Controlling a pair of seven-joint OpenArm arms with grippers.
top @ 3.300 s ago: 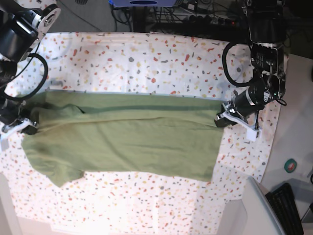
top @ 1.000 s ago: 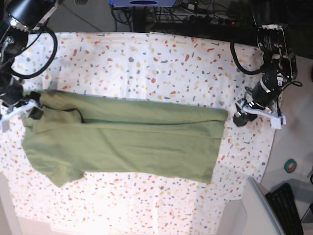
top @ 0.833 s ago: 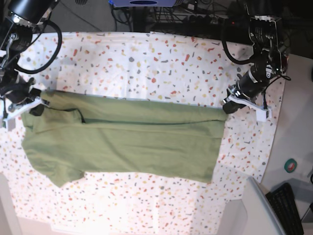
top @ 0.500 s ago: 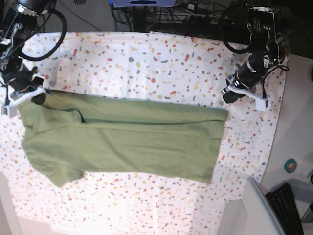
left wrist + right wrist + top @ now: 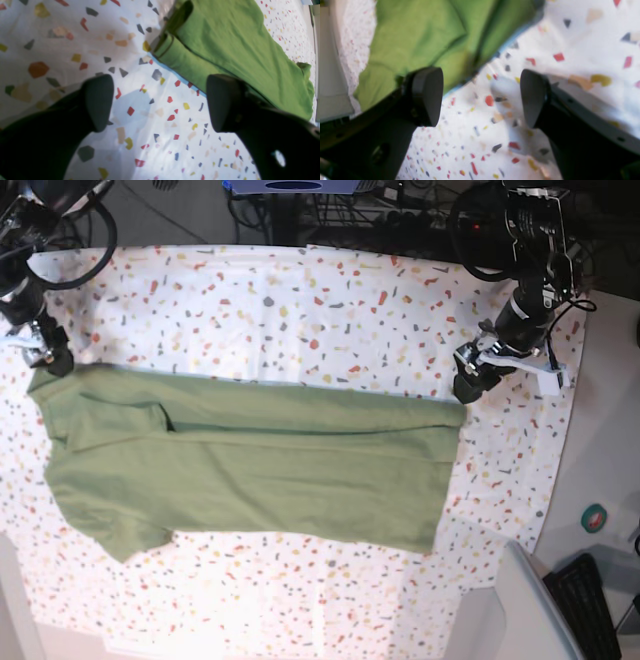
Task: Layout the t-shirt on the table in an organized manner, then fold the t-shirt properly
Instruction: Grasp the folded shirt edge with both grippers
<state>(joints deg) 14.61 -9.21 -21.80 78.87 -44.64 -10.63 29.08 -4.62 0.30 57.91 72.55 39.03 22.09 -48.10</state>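
Both claws, left claw (image 5: 160,102) and right claw (image 5: 481,96), gape empty beside the t-shirt (image 5: 250,470).

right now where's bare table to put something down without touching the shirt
Bare table runs along the far side, between the t-shirt and the far edge, and along the near strip below the shirt's hem. The middle is fully covered, and both far shirt corners are crowded by the left gripper and right gripper.

The t-shirt (image 5: 250,465) lies flat across the middle of the table (image 5: 300,290), long axis from 9 to 3 o'clock; the left gripper (image 5: 505,375) sits at its 2 o'clock corner, the right gripper (image 5: 45,355) at its 10 o'clock corner.
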